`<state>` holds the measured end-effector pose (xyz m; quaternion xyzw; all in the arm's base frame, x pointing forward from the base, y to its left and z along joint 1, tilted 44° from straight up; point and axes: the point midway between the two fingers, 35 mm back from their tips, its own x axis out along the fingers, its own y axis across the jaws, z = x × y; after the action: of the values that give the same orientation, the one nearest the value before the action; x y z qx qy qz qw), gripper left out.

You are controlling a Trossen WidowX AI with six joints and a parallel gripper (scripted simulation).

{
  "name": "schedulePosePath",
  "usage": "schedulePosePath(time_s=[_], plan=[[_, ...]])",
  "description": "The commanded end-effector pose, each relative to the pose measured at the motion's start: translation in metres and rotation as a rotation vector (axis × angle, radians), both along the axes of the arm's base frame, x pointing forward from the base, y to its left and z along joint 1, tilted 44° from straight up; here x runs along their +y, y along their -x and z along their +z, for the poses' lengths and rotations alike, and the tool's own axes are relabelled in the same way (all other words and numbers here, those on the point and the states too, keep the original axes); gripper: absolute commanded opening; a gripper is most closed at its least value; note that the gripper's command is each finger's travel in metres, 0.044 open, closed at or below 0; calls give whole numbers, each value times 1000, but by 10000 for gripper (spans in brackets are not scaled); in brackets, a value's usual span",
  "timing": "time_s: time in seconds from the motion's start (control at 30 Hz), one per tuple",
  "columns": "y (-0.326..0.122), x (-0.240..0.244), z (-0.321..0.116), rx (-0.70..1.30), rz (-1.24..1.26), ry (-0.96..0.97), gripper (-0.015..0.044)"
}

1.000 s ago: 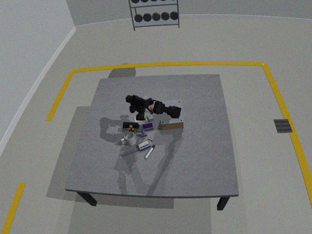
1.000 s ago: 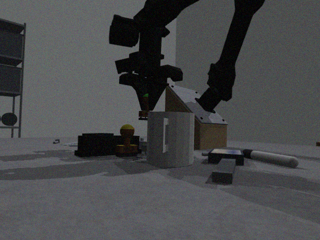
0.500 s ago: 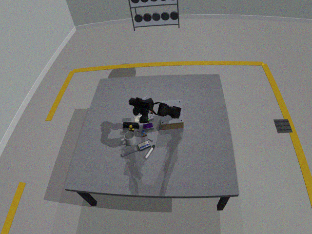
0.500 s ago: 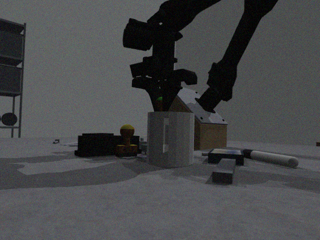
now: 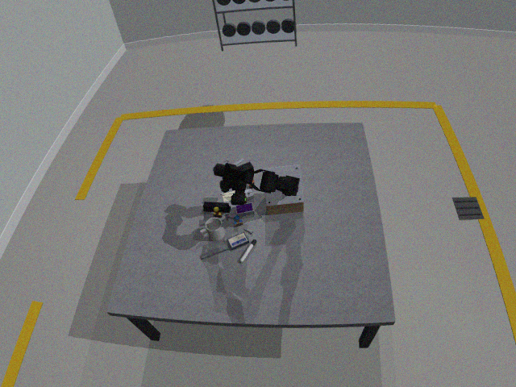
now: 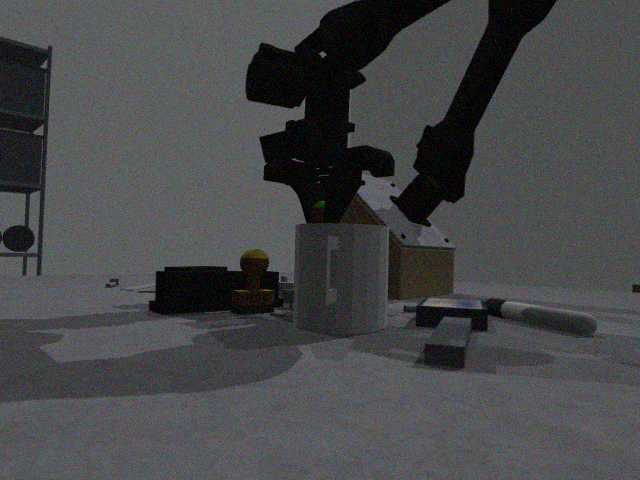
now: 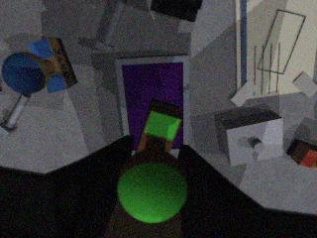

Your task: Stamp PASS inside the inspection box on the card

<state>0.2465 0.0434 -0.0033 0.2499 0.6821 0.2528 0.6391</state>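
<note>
My gripper (image 5: 239, 201) (image 6: 324, 219) (image 7: 156, 147) points down, shut on the green-knobbed stamp (image 6: 318, 204) (image 7: 152, 192). In the wrist view the stamp's brown base with a green top mark overlaps the near part of the purple ink pad (image 5: 243, 208) (image 7: 149, 89). The mug hides the stamp's base in the exterior view, so I cannot tell if it touches the pad. The cream card (image 5: 228, 195) (image 7: 302, 59) lies to the pad's upper right in the wrist view, taped at its corners. The outlined box (image 7: 294, 45) on it shows no print in its visible part.
A blue-knobbed stamp (image 5: 238, 220) (image 7: 24, 73), a yellow-knobbed stamp (image 5: 216, 211) (image 6: 253, 261) and a red one (image 7: 309, 158) stand around. Also near are a mug (image 5: 214, 230) (image 6: 356, 279), black block (image 6: 191, 289), small grey box (image 7: 255, 144), marker (image 5: 247, 251) and wooden sloped block (image 5: 285, 208) (image 6: 426, 271).
</note>
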Motion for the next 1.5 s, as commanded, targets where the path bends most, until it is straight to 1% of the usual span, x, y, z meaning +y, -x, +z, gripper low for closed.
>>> schedulePosePath(time_s=[0.0,1.47], plan=[[2,4,-3,7,-1,-4,0],[4,24,-24,6,1,-5,0]])
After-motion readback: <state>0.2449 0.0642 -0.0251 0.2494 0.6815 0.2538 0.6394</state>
